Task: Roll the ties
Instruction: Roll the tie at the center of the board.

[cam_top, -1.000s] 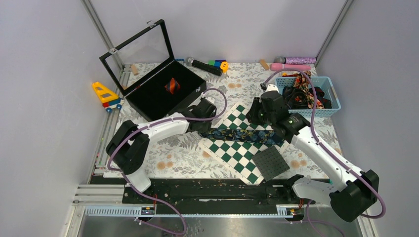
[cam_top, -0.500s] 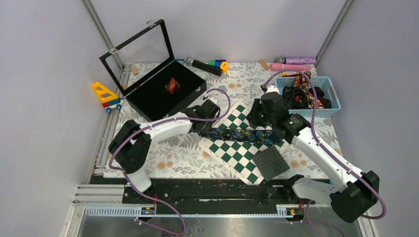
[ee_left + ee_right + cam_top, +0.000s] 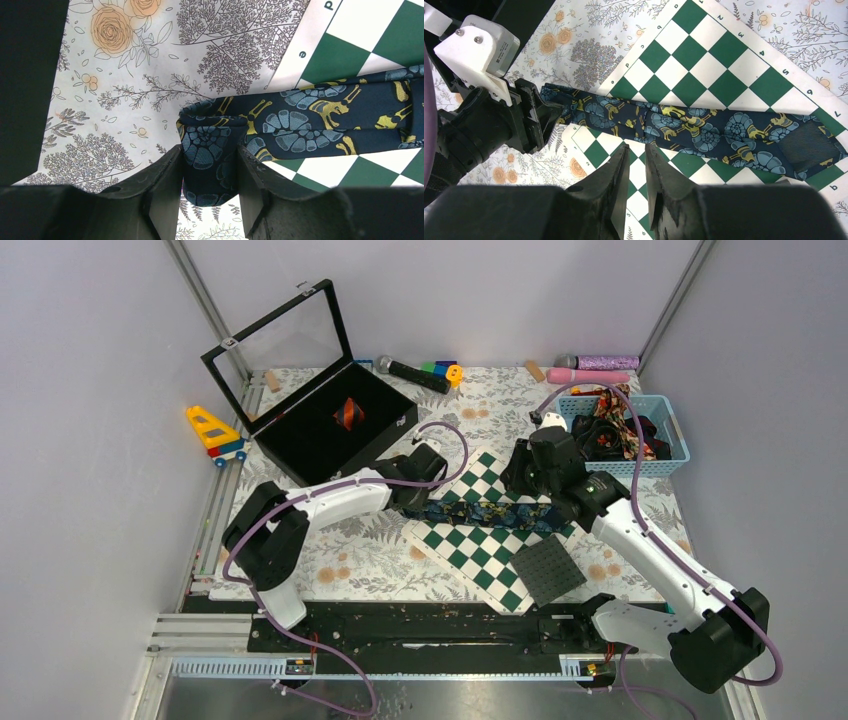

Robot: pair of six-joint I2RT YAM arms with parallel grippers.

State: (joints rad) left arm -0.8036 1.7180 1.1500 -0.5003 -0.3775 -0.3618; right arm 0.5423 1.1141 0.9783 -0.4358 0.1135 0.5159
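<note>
A dark navy tie with blue and yellow print lies flat across the green-and-white chequered board. Its left end is rolled up. My left gripper is shut on that rolled end, with the rest of the tie stretching right. My right gripper hovers over the middle of the tie, empty, its jaws all but closed. A red-orange striped rolled tie sits in the black box. Other ties lie tangled in the blue basket.
A dark grey square mat lies on the board's near right corner. A toy truck stands left of the box. A black microphone, coloured blocks and pink and purple microphones lie along the back edge.
My left gripper has stayed where it was with the rolled end in it. The right gripper has shifted only slightly.
</note>
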